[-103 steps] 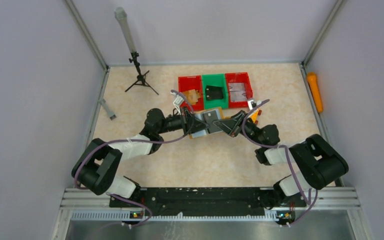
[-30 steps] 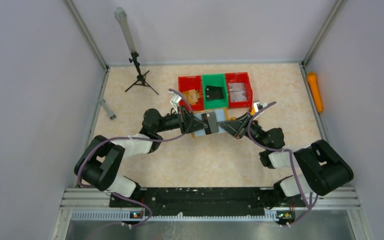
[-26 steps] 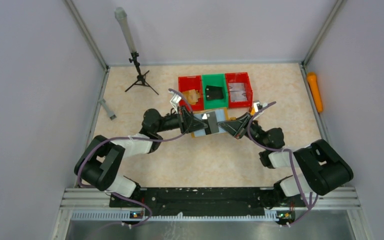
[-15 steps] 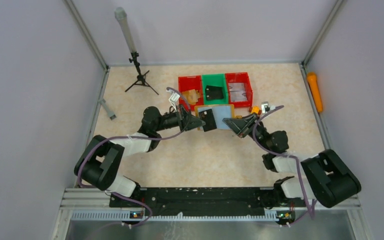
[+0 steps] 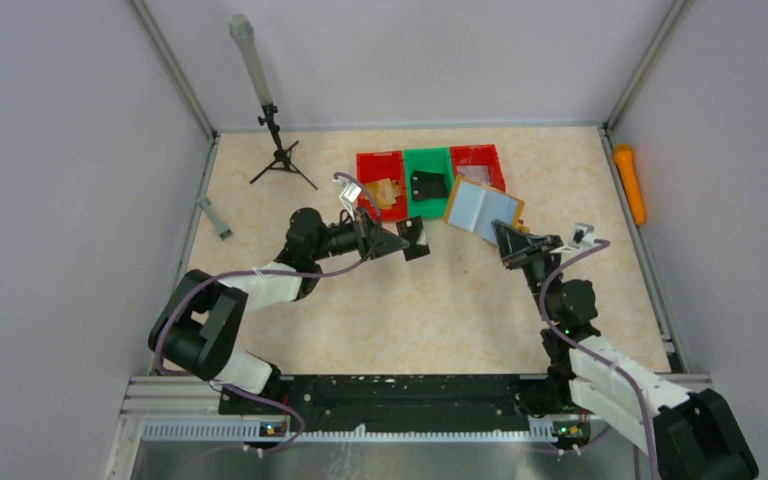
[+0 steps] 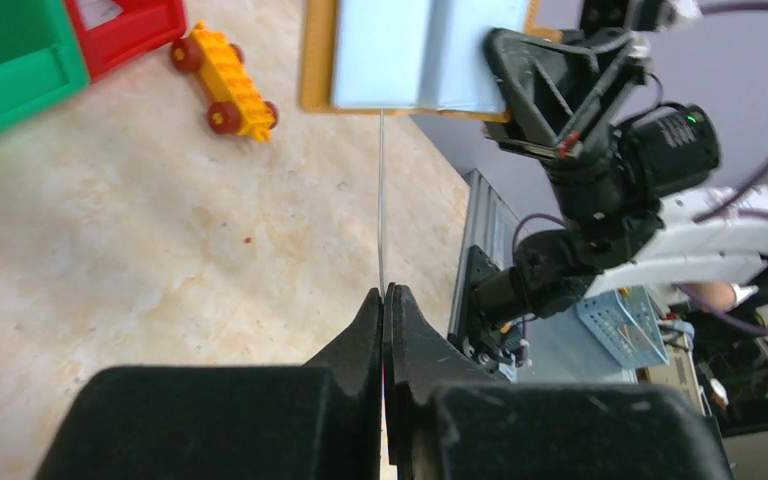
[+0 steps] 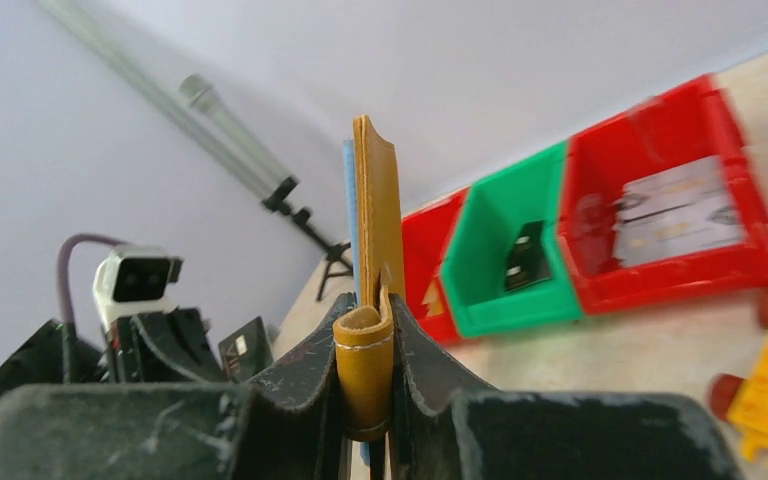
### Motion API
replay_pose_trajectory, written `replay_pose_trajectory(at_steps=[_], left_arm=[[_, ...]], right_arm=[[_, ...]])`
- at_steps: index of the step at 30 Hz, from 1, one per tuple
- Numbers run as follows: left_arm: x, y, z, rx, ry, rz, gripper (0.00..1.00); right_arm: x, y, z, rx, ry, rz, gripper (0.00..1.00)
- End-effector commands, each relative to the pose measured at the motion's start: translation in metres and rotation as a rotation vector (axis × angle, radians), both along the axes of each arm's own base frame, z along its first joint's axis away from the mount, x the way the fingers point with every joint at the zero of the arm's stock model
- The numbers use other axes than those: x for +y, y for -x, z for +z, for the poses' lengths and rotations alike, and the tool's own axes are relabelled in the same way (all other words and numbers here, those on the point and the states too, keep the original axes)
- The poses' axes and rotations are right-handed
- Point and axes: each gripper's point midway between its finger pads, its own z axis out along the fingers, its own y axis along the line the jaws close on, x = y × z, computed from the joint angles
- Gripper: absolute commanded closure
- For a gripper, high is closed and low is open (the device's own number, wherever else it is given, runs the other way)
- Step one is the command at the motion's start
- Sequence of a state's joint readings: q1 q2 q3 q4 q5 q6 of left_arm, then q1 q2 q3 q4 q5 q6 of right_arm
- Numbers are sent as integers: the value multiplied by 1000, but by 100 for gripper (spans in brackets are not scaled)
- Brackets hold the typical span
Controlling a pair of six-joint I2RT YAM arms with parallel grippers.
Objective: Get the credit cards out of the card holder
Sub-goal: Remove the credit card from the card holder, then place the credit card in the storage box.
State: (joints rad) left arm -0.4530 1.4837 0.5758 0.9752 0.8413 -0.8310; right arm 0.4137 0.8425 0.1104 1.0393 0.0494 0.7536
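Card (image 6: 381,200) edge-on in L pincer (image 6: 385,298), well apart from card holder (image 5: 480,208).

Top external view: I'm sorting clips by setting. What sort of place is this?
Probably a lab robot workcell: grey panels fence a table, two arms are bolted at its near edge, and a tripod stands in one corner.

— Underneath everything?
— Pale marbled surface (image 5: 410,320), walled at the back and both sides.
— Lying on it, far side?
— Red bin (image 5: 368,170), green bin (image 5: 428,155) and second red bin (image 5: 475,155), touching in a row.
— Elsewhere?
— Black tripod (image 5: 282,160) upright at far left (grey tube on top). Small grey bar (image 5: 215,218) near the left edge. Yellow toy block with red wheels (image 6: 225,85) just beside a red bin.
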Motion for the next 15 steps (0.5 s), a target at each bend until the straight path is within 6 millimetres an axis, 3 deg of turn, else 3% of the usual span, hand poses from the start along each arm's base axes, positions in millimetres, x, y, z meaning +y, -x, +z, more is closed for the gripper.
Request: replay_pose_trajectory(at_steps=[1, 7, 15], left_arm=[[1, -31, 2, -67, -118, 118, 100], [4, -56, 1, -103, -364, 252, 100], [-9, -108, 10, -338, -835, 403, 100]], right_arm=[[-54, -7, -8, 42, 26, -287, 100], [-91, -3, -19, 95, 8, -475, 100], [-106, 1, -22, 115, -12, -543, 100]])
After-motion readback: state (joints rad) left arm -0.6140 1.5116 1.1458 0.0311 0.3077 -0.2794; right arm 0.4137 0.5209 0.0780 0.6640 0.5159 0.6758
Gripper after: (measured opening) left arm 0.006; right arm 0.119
